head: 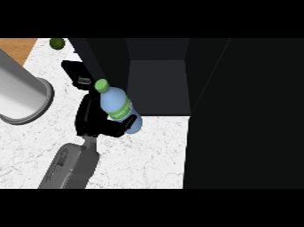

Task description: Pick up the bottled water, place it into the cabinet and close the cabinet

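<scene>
Fingers of the left hand curled round the water bottle, forearm rising from below, bottle tilted, green cap above the fingers, beside the open cabinet.

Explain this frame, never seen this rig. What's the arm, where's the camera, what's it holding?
There is one camera, on a humanoid robot's head, looking steeply down at a white counter. The grey forearm entering from the bottom edge ends in a black hand, apparently its left hand. It is curled round the bottled water, green cap up, just in front of the dark cabinet, which seems open. A small green item lies at the back. I cannot identify the big grey cylinder at left.
</scene>
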{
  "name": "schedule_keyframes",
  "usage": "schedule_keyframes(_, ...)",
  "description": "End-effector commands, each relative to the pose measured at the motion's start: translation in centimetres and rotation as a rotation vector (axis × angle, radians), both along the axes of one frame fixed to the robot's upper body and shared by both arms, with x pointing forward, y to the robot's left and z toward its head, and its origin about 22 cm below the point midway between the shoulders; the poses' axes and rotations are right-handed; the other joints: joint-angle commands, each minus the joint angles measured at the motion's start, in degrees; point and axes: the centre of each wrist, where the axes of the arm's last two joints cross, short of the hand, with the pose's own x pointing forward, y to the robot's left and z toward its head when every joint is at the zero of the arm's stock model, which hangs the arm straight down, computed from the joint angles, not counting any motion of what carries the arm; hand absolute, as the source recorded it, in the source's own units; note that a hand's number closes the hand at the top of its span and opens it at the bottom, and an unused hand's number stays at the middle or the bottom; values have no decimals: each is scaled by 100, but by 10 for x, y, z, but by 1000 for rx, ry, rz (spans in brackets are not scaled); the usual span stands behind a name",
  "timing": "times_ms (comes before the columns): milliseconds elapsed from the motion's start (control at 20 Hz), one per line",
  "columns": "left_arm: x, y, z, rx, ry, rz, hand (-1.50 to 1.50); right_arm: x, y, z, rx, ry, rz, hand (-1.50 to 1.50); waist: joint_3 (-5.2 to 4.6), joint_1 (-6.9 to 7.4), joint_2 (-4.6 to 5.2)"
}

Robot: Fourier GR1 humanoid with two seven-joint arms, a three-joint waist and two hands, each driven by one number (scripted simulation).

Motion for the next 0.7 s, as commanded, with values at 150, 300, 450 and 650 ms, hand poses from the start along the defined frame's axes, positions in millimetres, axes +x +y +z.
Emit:
schedule_keyframes(150,19,-52,42,152,-109,-6,150,-2,3,-5,5,-14,-8,-150,17,-113,1)
schedule_keyframes(300,41,-57,56,186,-113,13,150,3,6,1,8,-6,30,-150,13,-225,38)
schedule_keyframes(450,46,-56,61,236,-126,60,150,9,2,3,22,-20,24,-150,15,-259,55)
schedule_keyframes(650,50,-54,69,300,-105,127,150,10,0,-1,19,-7,32,-150,20,-310,53)
